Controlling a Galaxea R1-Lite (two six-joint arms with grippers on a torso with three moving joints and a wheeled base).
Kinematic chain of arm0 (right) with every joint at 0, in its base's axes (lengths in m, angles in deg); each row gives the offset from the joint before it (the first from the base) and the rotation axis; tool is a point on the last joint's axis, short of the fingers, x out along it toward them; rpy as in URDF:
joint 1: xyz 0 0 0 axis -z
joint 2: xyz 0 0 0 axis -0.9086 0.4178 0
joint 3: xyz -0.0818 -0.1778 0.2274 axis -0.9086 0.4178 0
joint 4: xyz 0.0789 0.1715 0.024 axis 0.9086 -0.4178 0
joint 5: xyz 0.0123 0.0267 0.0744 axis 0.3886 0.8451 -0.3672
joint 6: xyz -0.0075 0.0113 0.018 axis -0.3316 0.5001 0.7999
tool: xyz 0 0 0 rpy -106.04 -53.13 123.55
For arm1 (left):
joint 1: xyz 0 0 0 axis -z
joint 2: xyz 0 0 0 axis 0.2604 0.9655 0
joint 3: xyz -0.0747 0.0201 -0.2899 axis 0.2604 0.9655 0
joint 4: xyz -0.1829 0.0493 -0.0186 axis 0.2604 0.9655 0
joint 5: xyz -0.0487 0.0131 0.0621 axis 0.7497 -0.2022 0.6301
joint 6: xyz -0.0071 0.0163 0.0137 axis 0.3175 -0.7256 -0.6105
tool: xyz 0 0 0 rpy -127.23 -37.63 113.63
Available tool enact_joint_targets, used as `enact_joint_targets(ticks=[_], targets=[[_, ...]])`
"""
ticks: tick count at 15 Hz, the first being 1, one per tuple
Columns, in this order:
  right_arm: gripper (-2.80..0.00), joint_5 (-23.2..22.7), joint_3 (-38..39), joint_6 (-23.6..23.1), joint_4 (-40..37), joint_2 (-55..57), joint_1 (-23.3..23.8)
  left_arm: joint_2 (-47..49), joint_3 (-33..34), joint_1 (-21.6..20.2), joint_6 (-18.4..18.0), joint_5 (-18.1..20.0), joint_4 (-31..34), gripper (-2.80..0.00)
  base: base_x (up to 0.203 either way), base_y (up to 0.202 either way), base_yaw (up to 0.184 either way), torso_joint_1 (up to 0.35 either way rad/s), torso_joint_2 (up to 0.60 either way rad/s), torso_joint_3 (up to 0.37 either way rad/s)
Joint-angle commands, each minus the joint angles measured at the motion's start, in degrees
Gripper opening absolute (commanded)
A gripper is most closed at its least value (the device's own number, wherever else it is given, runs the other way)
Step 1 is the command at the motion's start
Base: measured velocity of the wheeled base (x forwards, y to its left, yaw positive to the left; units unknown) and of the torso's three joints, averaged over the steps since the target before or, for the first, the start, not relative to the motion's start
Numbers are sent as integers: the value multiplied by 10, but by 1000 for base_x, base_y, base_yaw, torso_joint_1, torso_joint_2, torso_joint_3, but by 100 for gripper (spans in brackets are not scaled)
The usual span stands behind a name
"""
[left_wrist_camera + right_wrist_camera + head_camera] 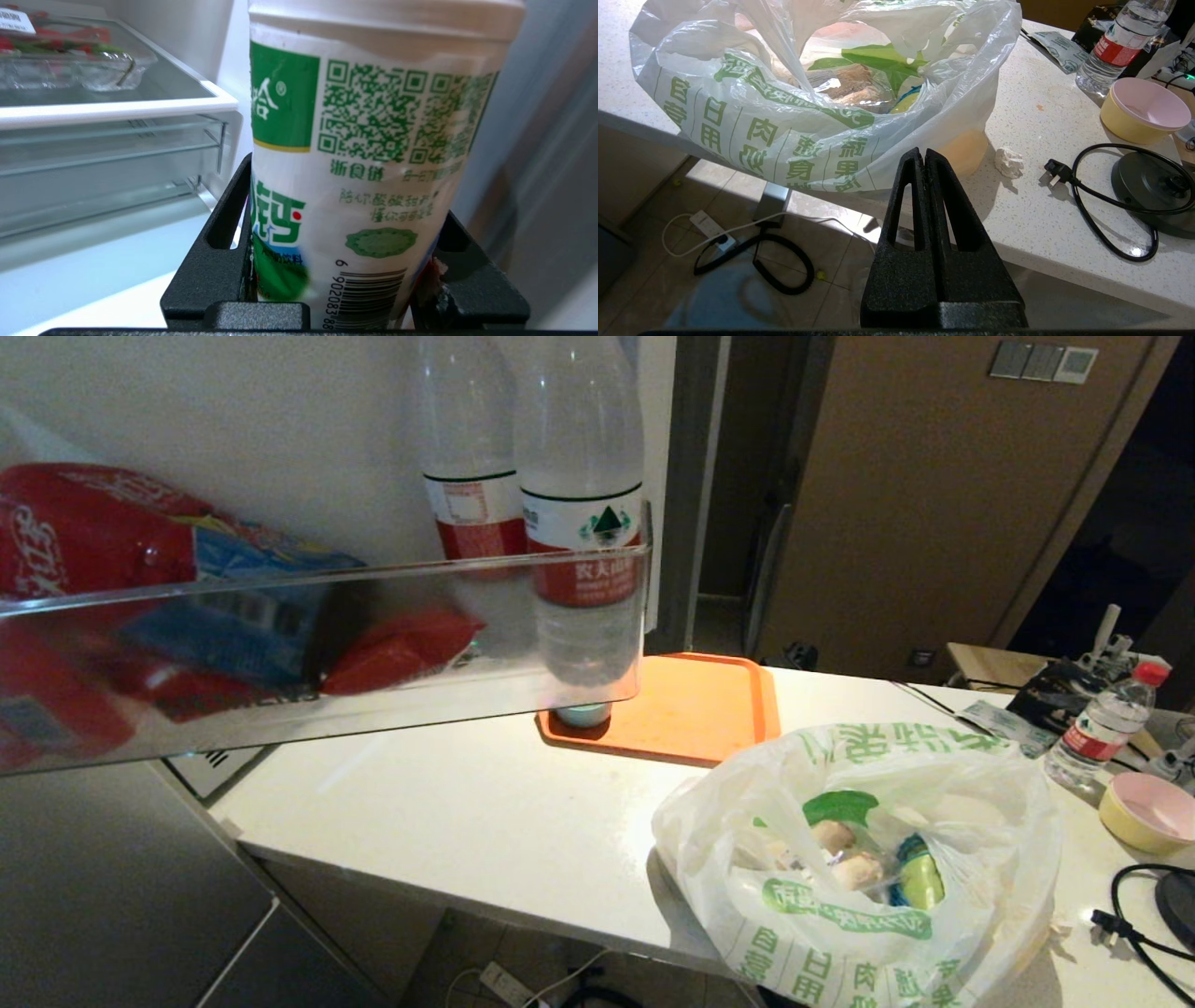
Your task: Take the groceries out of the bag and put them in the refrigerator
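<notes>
In the left wrist view my left gripper (345, 196) is shut on a white bottle (373, 116) with a green label, one black finger on each side of its lower body. It holds the bottle inside the refrigerator, beside the white-edged glass shelves (117, 107). The white bag (859, 859) with green characters sits open on the counter, with pale lumps and a yellow-green pack (920, 882) inside. My right gripper (924, 156) is shut and empty, just off the counter's front edge below the bag (808, 102). Neither arm shows in the head view.
The open refrigerator door's clear shelf (280, 644) fills the head view's left, holding water bottles (579, 523) and red snack packs (84, 532). An orange tray (709, 709), a red-capped water bottle (1106, 723), a yellow bowl (1148, 812) and a black cable (1139, 924) lie on the counter.
</notes>
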Motion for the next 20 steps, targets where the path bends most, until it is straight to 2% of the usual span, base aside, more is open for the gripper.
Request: enact_joint_targets(ticks=[1, 3, 5, 8, 12, 14, 20], targets=[[-280, 0, 0, -1, 0, 1, 0, 9, -8, -13, 1, 4, -3, -280, 0, 0, 0, 0, 0, 0], [-280, 0, 0, -1, 0, 1, 0, 14, -19, -25, 1, 4, -8, -280, 0, 0, 0, 0, 0, 0], [-280, 0, 0, -1, 0, 0, 0, 31, -57, -39, 1, 4, -10, -280, 0, 0, 0, 0, 0, 0], [-280, 0, 0, -1, 0, 0, 0, 72, -122, -45, -1, 3, -9, -280, 0, 0, 0, 0, 0, 0], [-280, 0, 0, -1, 0, 0, 0, 113, -166, -49, -15, 1, -10, -280, 0, 0, 0, 0, 0, 0], [-280, 0, 0, -1, 0, 0, 0, 126, -185, -51, -27, 1, -11, -280, 0, 0, 0, 0, 0, 0], [-280, 0, 0, -1, 0, 0, 0, 171, -214, -97, -42, 1, -11, -280, 0, 0, 0, 0, 0, 0]])
